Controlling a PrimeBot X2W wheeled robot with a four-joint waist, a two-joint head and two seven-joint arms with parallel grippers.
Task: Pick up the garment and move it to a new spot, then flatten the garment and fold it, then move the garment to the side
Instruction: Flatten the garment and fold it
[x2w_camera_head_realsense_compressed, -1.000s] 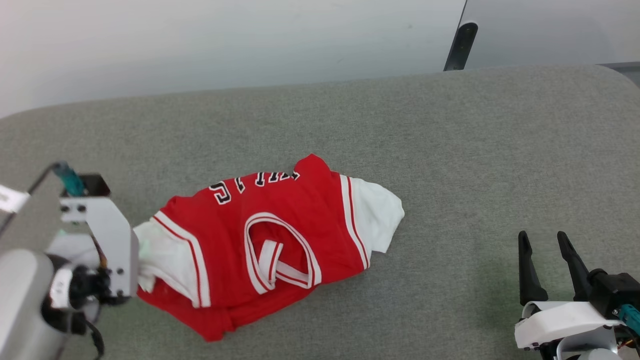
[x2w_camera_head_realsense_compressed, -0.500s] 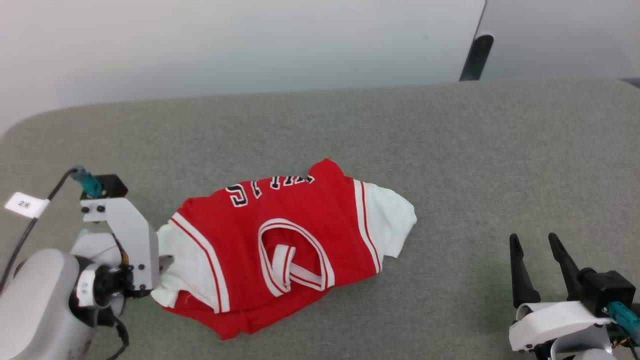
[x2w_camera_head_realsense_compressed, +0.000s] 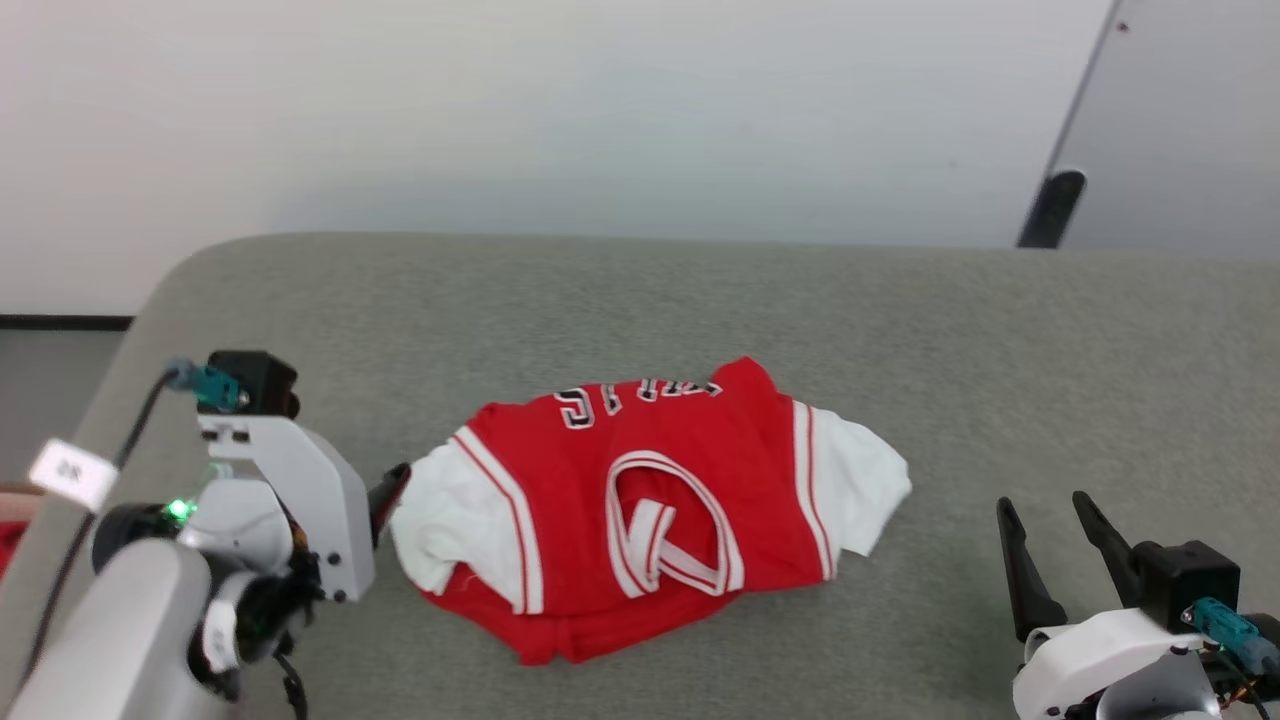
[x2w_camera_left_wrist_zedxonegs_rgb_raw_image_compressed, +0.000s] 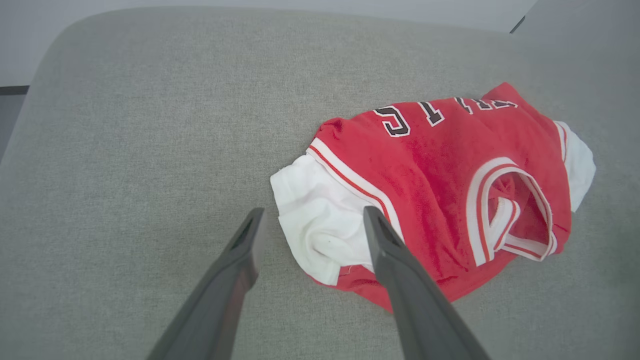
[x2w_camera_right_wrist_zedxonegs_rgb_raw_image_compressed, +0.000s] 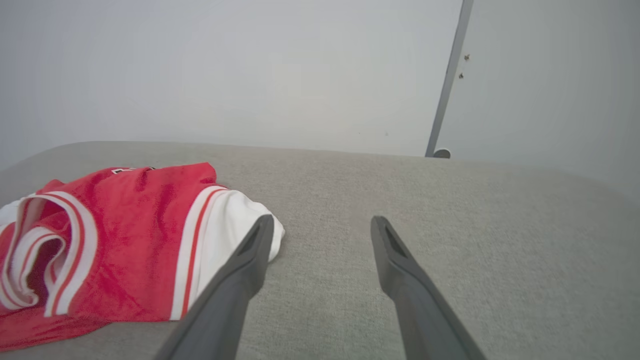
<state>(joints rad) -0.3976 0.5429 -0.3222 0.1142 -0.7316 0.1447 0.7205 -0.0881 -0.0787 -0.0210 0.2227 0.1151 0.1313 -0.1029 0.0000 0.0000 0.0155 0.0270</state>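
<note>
1. Shirt lay bunched, not flat, at centre of the head view on the grey cushion, collar facing up.
2. Left gripper was released and empty, fingers spread by the white sleeve, lower middle of the left wrist view; contact unclear.
3. Right gripper was spread and empty at lower right of the head view, apart from the shirt.
4. Likely step was flattening: pinch a single layer at each sleeve, pull outward and low, and avoid grabbing doubled folds.

red-and-white garment, crumpled, on grey cushion
</note>
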